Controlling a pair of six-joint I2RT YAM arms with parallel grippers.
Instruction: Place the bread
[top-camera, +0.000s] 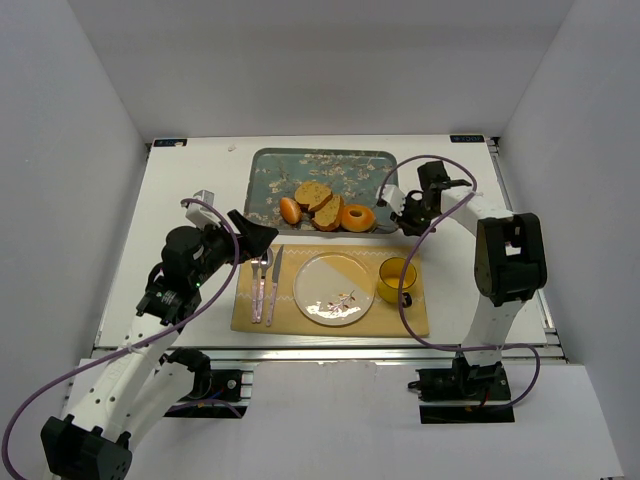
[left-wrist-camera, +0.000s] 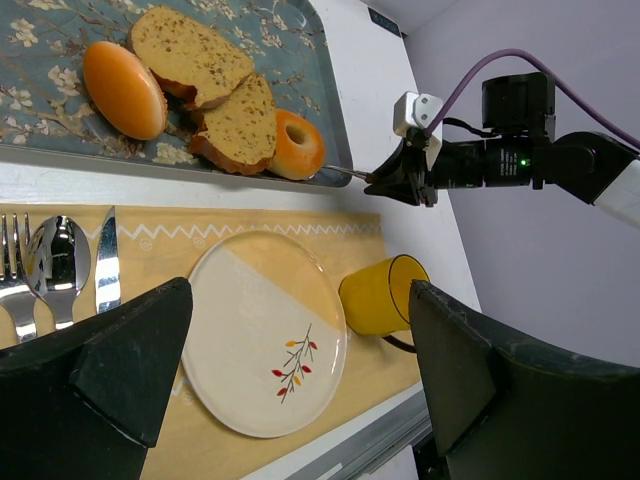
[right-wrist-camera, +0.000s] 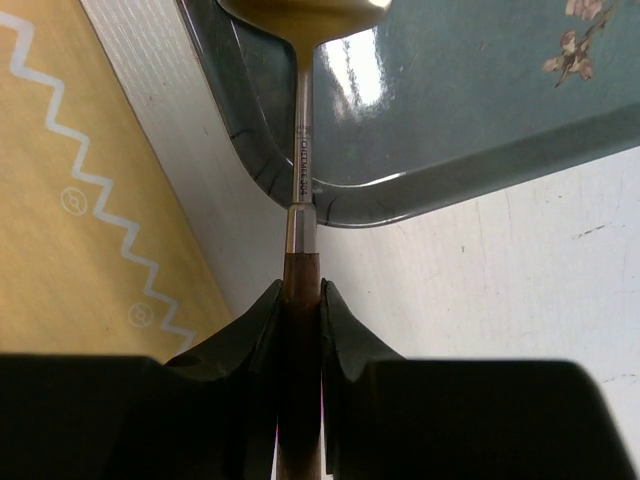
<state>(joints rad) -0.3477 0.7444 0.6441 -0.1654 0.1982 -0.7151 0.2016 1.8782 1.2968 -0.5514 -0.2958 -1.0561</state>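
Our right gripper (right-wrist-camera: 300, 300) is clenched on the dark wooden handle of a serving tool (right-wrist-camera: 302, 170). Its jaws pinch the handle from both sides, so the thin steel shaft points straight ahead over the tray's rounded lip. Our left gripper (left-wrist-camera: 300, 295) hangs with jaws spread wide and nothing between them, centre left in the overhead view above the cutlery (top-camera: 265, 285), apparently clear of the work. Below centre lies a yellow mat (top-camera: 420, 320) edged with a white zigzag. It carries a round cream plate (top-camera: 333, 288), bare and probably meant for the bread, and a yellow cup (top-camera: 395, 280) to the plate's right. Further up is the glossy blue flowered tray (top-camera: 265, 170), where the bread (top-camera: 357, 216), a shiny golden ring, sits at the lower right corner. The tool's head seems to reach its base, we judge to slide beneath. Rough brown slices (top-camera: 318, 198) lie against its left side.
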